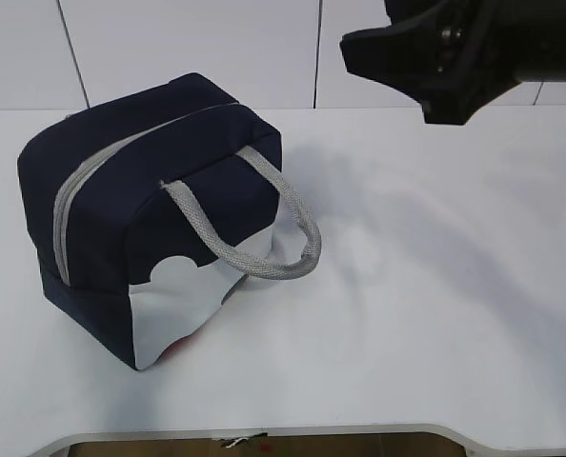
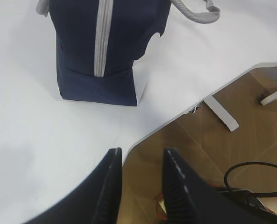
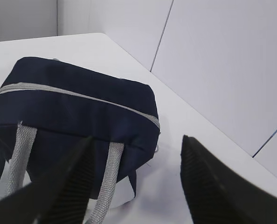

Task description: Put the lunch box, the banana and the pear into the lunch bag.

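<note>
The navy-blue lunch bag (image 1: 150,209) stands on the white table at the left, its grey zipper (image 1: 73,195) shut along the top and a grey handle (image 1: 254,238) hanging over the white lower panel. It also shows in the left wrist view (image 2: 106,42) and the right wrist view (image 3: 78,107). My right gripper (image 3: 136,154) is open and empty, raised above and to the right of the bag; its arm (image 1: 454,52) shows top right. My left gripper (image 2: 141,156) is open and empty over the table's front edge, clear of the bag. The lunch box, banana and pear are out of view.
The white table (image 1: 435,286) spreads to the right of the bag. A white panelled wall (image 1: 216,48) stands behind it. Below the table's front edge are wooden floor, a table leg (image 2: 220,112) and black cables (image 2: 250,172).
</note>
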### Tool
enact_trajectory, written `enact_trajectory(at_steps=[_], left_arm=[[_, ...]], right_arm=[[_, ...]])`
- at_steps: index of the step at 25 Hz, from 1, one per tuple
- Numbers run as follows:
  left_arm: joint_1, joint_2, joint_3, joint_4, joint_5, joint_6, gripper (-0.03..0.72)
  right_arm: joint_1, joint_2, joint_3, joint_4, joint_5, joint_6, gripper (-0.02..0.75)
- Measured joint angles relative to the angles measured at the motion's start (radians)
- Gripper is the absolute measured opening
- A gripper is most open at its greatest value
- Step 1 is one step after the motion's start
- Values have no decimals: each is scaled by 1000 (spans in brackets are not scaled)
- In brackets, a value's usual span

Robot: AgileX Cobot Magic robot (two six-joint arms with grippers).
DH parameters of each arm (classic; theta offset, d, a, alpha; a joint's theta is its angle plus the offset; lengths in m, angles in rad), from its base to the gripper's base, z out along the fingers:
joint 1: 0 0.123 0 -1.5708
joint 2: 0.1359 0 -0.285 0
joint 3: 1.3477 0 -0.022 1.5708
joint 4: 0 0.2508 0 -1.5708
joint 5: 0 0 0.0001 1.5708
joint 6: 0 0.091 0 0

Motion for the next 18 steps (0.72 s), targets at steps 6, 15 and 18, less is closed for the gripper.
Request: enact_trajectory(at_steps=[6, 15, 18], left_arm=[[0, -204, 59, 0, 2, 0, 227], [0, -394, 123, 21, 9, 0, 227], [0, -398, 174, 23, 5, 0, 227]], right_arm=[[0, 0, 0, 0, 0, 0, 478], [0, 0, 0, 0, 0, 0, 478], [0, 0, 0, 0, 0, 0, 478]])
